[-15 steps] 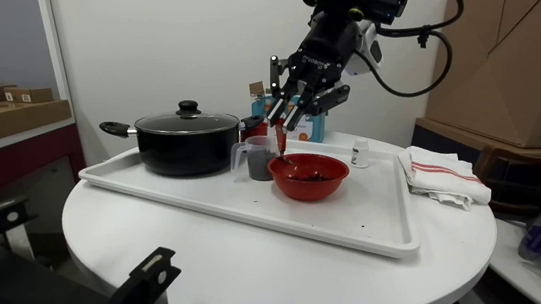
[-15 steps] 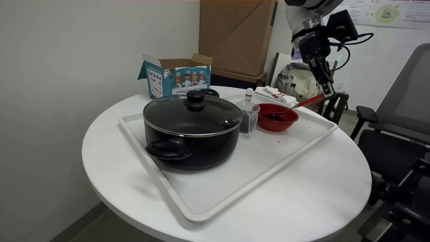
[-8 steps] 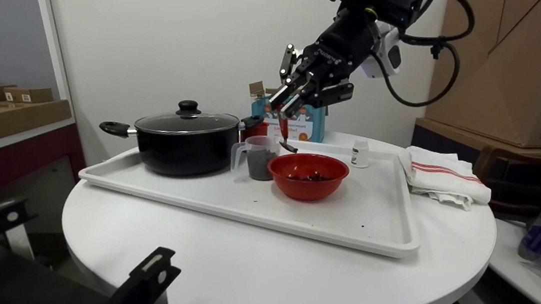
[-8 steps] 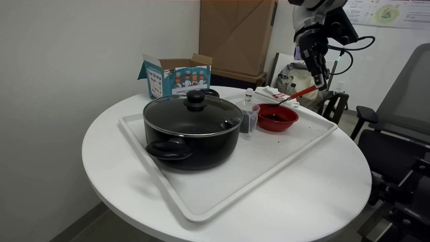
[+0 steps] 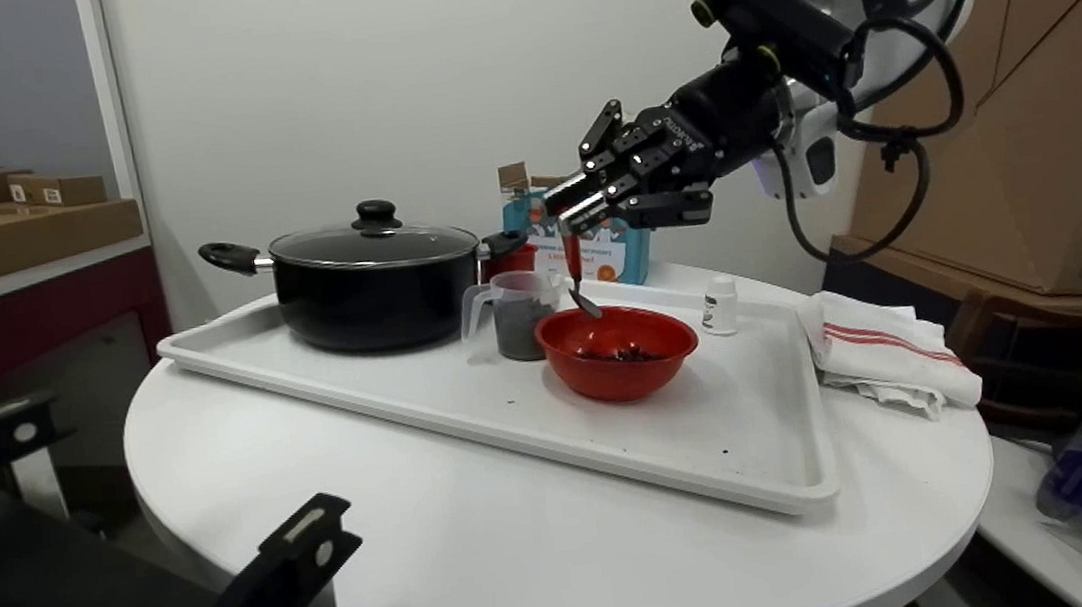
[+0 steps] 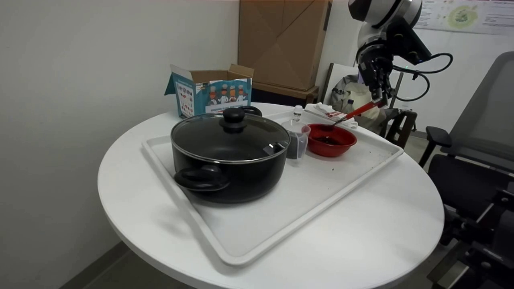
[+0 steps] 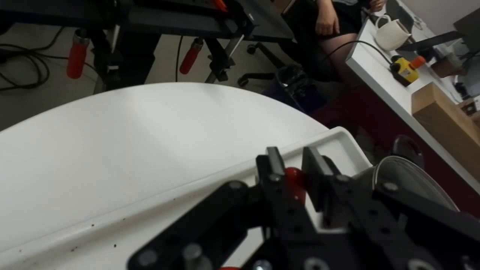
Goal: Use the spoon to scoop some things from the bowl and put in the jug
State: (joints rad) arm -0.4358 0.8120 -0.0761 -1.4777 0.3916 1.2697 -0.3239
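My gripper [image 5: 560, 213] is shut on the red handle of the spoon [image 5: 573, 258], which also shows between the fingers in the wrist view [image 7: 295, 182]. The spoon hangs down, its metal head just over the rim of the red bowl [image 5: 619, 378] on the jug's side. I cannot tell whether the head holds anything. The bowl has dark bits at its bottom; it also shows in an exterior view [image 6: 331, 149]. The jug [image 5: 517, 326], with clear upper walls, a handle and a dark grey lower part, stands close beside the bowl, toward the pot.
All stand on a white tray [image 5: 474, 426] on a round table. A black lidded pot [image 5: 380, 300] is beyond the jug. A small white bottle [image 5: 719, 307] stands behind the bowl. A folded cloth [image 5: 893, 347] and a blue box [image 6: 215, 94] lie outside the tray.
The spoon has risen out of the bowl to above its rim, then dipped slightly. The wrist has swung over, so the gripper now points more level.
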